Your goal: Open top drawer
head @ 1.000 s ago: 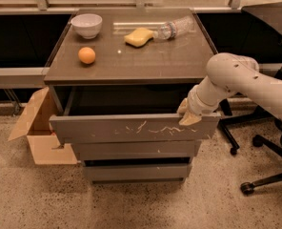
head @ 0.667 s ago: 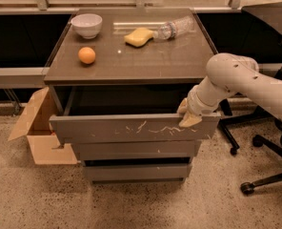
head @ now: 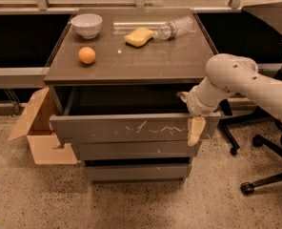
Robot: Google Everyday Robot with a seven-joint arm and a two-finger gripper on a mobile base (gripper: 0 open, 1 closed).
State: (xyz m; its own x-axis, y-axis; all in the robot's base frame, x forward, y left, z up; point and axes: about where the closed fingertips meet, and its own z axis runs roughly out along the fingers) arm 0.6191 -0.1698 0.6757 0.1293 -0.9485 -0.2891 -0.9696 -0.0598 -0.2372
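The top drawer [head: 131, 128] is a wide grey-brown front with white scratch marks, pulled out from the cabinet so that its dark inside shows. My gripper [head: 191, 116] is at the drawer front's right end, over its top edge. One cream finger [head: 195, 130] hangs down the outside of the front and the other sits behind it, inside the drawer. The gripper straddles the front panel.
On the cabinet top [head: 179, 61] are a white bowl [head: 87, 25], an orange [head: 86, 55], a yellow sponge [head: 138, 36] and a lying plastic bottle [head: 174, 27]. An open cardboard box [head: 36, 132] stands at the left. Office chair bases [head: 269, 166] stand at the right. Two narrower drawers [head: 136, 151] lie below.
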